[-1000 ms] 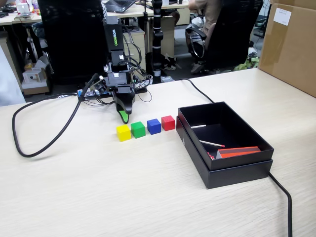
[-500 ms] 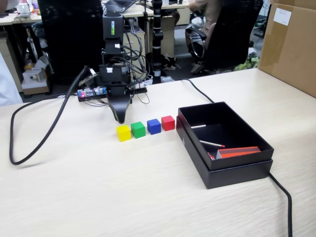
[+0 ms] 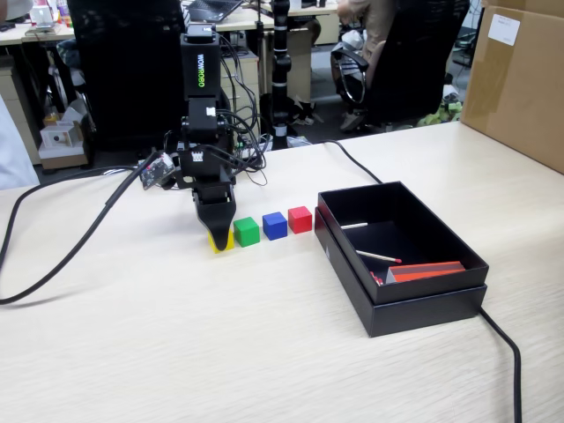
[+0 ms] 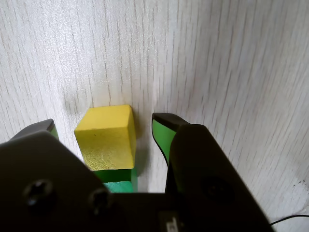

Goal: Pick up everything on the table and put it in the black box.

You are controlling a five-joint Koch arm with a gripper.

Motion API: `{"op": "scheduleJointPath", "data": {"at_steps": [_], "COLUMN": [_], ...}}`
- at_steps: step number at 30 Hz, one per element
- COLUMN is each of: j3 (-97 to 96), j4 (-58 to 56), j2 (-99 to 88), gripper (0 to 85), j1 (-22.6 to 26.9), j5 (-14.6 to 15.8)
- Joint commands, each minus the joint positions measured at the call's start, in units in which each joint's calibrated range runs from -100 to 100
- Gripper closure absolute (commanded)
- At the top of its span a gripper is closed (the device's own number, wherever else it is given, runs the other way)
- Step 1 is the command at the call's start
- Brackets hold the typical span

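Yellow cube (image 4: 105,137): on the bare table at the left end of the cube row in the fixed view, well left of the black box; sits between the two jaw tips in the wrist view.
Gripper (image 4: 104,126): spread open astride the yellow cube, not clamping; a gap shows on the right side, the left jaw is mostly hidden.
Step in hand: judged to be the grasp of the yellow cube.
Doing it well: settle low enough that the pads meet the cube's flat sides, then close squarely; the green cube (image 3: 246,231) stands just beside it, so a skewed close could nudge it.
Cube count: four, one each yellow, green, blue (image 3: 275,226), red (image 3: 300,219), all outside the box.
Black box (image 3: 445,240): one, right of the row.
Box contents: two thin white sticks (image 3: 379,256), one orange-red slab (image 3: 426,270); no cubes.
Brown carton (image 3: 518,79): one, far right.
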Motion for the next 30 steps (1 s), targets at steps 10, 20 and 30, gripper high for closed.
{"op": "scheduleJointPath", "data": {"at_steps": [10, 20, 30], "j3": [11.69, 37.62, 82.59], "j4": [-0.9, -19.74, -20.69], "j2": [7.69, -4.93, 27.88], "gripper": [79.9, 79.8, 79.7], "j1": [-0.83, 2.25, 18.9], "j5": [0.59, 1.66, 6.4]}}
